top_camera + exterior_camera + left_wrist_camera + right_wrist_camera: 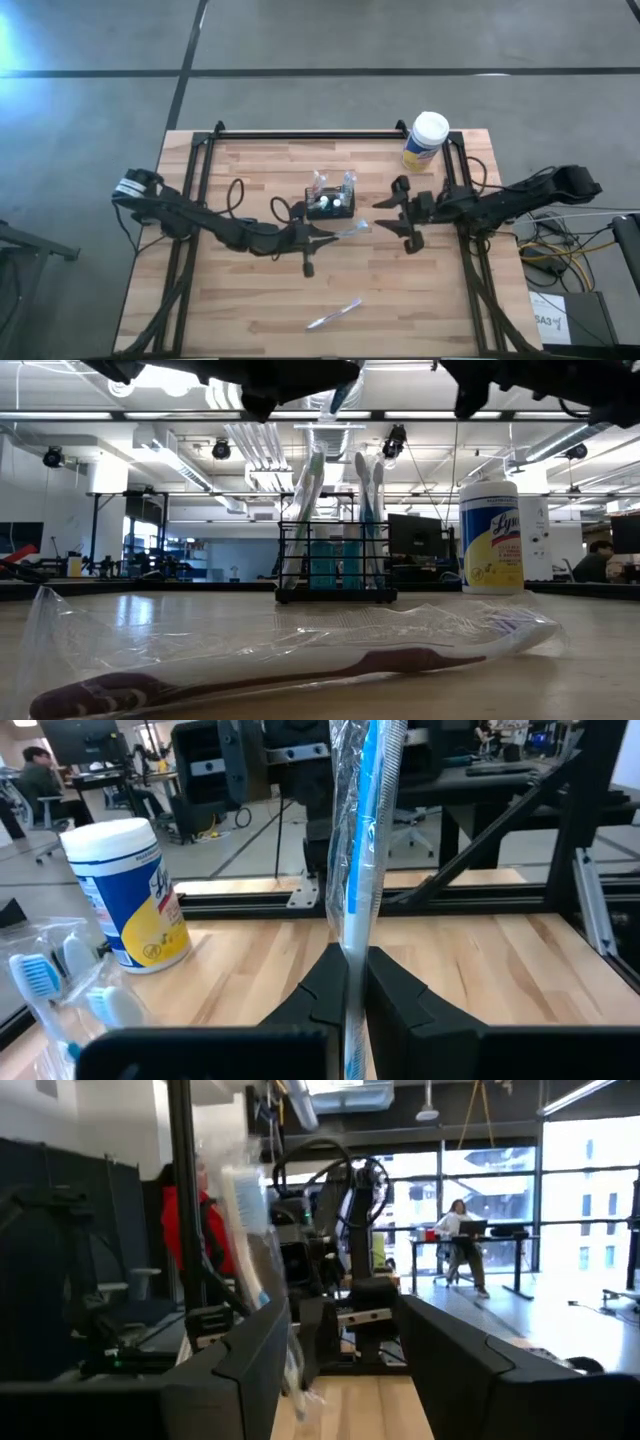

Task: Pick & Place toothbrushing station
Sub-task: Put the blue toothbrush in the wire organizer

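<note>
The small black rectangular mesh caddy stood mid-table holding upright brushes. Just in front of it the left gripper pinched a blue toothbrush in clear plastic wrap. The right gripper, beside the caddy, had its fingers spread, apparently empty.

The caddy stands mid-tabletop, toothbrushes upright in it. The canister stands behind and right of it. A wrapped toothbrush lies near the front edge.
</note>
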Available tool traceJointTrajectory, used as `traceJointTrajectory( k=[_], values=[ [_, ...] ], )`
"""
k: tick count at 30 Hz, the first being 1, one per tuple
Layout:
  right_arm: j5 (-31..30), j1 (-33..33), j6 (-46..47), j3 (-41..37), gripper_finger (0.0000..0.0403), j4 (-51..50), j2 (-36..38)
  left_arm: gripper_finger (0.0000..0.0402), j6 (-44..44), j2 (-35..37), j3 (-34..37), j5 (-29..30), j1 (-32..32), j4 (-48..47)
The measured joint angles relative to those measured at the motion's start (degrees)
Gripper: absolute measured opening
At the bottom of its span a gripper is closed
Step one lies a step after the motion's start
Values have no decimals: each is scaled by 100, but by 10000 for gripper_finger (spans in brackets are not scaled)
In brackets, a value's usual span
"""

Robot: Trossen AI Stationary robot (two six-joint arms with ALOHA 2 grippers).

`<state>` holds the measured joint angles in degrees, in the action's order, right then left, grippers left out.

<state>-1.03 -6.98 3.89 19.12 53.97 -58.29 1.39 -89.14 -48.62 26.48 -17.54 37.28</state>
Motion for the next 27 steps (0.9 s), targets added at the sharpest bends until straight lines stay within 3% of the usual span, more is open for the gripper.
traceJointTrajectory(
  k=[5, 11, 20, 27],
  values=[
    [417, -2, 71, 345, 182, 543, -826, 19, -32, -8, -42, 0, 84, 0],
    [454, 0, 198, 762, 182, 850, -1719, 19, -45, -2, -43, 0, 105, -6],
    [652, 0, 218, 1106, 179, 1495, -2413, 19, -110, -2, -40, -2, 105, -43],
    [760, 0, 259, 1125, 114, 1527, -2475, 19, -132, -2, -20, -4, 104, -83]
  ],
)
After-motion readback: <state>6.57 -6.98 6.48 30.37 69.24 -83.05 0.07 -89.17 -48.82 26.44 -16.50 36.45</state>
